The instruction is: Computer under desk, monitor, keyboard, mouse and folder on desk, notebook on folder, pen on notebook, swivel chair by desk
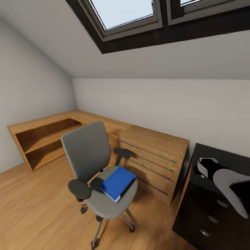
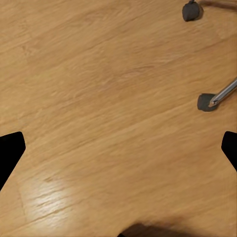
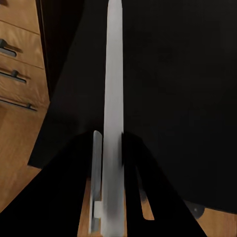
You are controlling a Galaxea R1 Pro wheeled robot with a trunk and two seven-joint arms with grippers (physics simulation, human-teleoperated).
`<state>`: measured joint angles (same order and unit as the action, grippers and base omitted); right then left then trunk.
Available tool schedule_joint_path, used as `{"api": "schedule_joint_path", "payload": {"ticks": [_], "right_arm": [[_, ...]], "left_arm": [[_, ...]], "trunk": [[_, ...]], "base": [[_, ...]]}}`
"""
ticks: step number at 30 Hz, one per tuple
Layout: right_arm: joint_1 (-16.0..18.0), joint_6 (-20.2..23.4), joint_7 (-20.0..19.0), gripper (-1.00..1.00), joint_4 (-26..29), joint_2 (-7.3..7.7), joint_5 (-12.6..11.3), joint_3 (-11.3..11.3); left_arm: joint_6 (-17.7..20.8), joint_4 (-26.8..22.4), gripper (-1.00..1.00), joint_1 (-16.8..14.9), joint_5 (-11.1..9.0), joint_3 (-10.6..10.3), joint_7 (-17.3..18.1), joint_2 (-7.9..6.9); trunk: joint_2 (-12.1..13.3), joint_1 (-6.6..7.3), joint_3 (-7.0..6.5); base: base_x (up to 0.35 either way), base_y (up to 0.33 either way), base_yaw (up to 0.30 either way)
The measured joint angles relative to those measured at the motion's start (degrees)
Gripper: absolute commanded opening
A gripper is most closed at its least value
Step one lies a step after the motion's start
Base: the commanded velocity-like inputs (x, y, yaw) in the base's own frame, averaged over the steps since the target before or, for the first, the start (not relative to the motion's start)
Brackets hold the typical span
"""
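The swivel chair (image 1: 93, 156) stands on the wooden floor, grey with black armrests, and the blue folder (image 1: 117, 183) lies flat on its seat. At the right is the black desk (image 1: 205, 211) with round drawer knobs. My right gripper (image 3: 112, 143) is shut on the monitor (image 3: 113, 74), seen edge-on as a thin pale grey slab over the desk's black top (image 3: 187, 98); its pale back (image 1: 225, 180) shows in the head view. Whether it rests on the top I cannot tell. My left gripper (image 2: 118, 148) hangs open over bare floor near two chair castors (image 2: 207, 102).
A wooden drawer chest (image 1: 152, 158) stands between the chair and the desk, close to the desk's side. A low wooden shelf unit (image 1: 45, 139) runs along the left wall and corner. A sloped ceiling with a skylight (image 1: 125, 14) hangs overhead. Open floor lies left of the chair.
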<state>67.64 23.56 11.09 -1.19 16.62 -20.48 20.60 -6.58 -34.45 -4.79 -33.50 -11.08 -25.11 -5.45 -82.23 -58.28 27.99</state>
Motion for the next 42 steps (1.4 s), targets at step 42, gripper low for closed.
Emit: {"api": "schedule_joint_path", "payload": {"ticks": [42], "right_arm": [[-0.4,-1.7,0.1,-1.0,0.0,0.0,-2.2,0.0]], "left_arm": [[-7.6,6.3,1.0,0.0,0.4,-0.6,0.1,0.26]], "trunk": [[-5.2,-2.86,2.34]], "base": [[0.012,-0.029,0.0]]}}
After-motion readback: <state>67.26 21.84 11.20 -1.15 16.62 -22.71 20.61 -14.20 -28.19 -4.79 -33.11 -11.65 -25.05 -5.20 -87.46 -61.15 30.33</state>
